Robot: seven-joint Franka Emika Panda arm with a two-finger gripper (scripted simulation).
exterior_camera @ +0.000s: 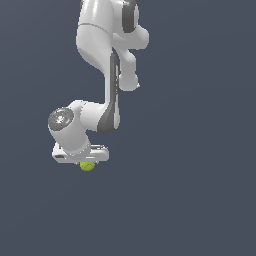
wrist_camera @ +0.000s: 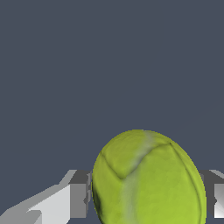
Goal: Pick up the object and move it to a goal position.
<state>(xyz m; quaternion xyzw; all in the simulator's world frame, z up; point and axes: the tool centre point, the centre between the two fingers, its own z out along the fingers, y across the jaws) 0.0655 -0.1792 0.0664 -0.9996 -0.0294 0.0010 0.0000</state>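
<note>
Glossy white arm; dark grey joints

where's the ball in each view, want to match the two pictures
Exterior view: the ball peeks out low, toward the exterior view's left, just under the white hand.
Wrist view: the ball looms large, set between two grey fingers.
Shared landmark: the hand, right against the ball in both.

Count: one yellow-green ball, with pale seam markings in my wrist view. One arm, mine, white. One gripper on it; two fingers counted.
</note>
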